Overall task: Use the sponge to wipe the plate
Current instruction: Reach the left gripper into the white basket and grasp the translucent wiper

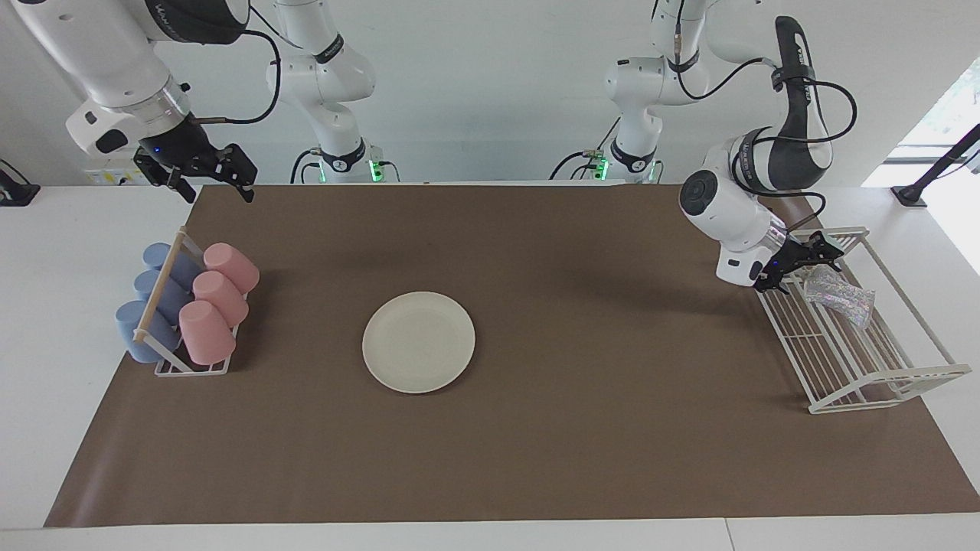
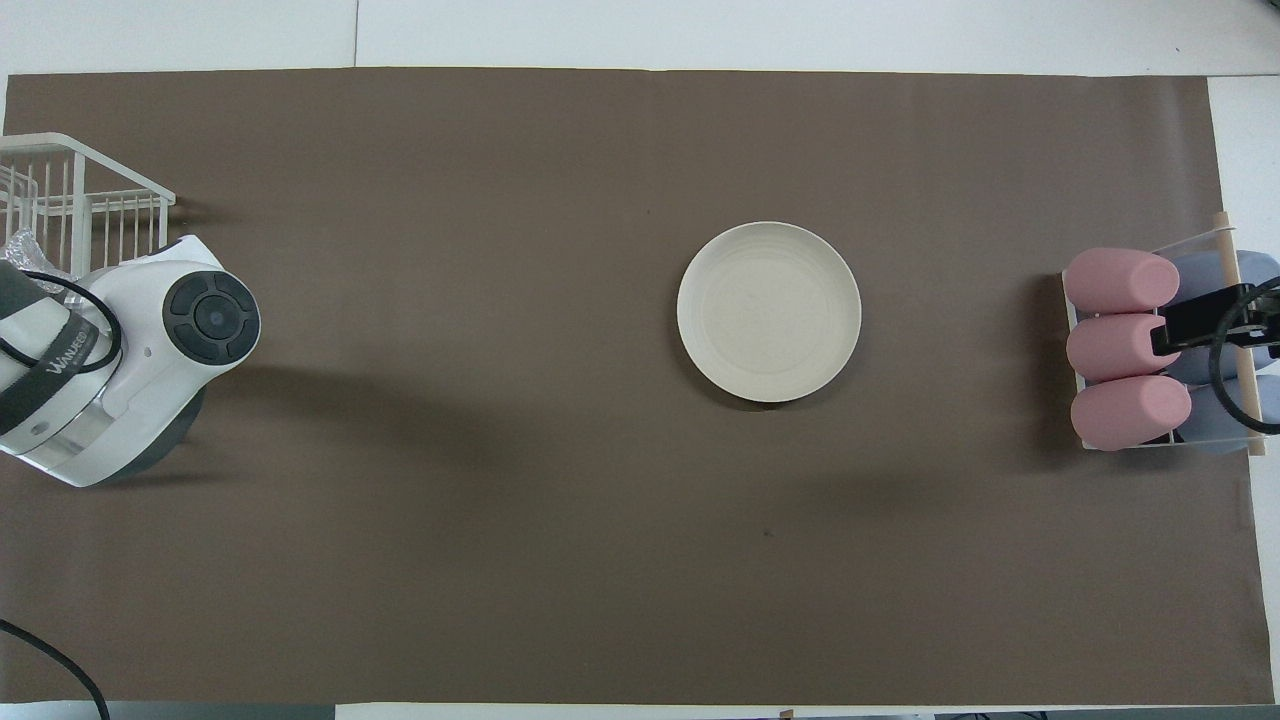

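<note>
In the facing view the silvery, glittery sponge [image 1: 840,296] is seen unlifted in the white wire rack [image 1: 880,383] just beside the left gripper [image 1: 804,264], which is spread wide, the round cream-white plate [image 1: 419,342] unwiped mid-mat and the right gripper [image 1: 207,177] waiting spread wide, while overhead only "WANBEO"-like lettering is made out on the left arm's strap [image 2: 62,352].

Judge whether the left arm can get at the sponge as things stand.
Probably yes: the left gripper is right beside the sponge, which lies in the open-topped wire rack with nothing over it.
</note>
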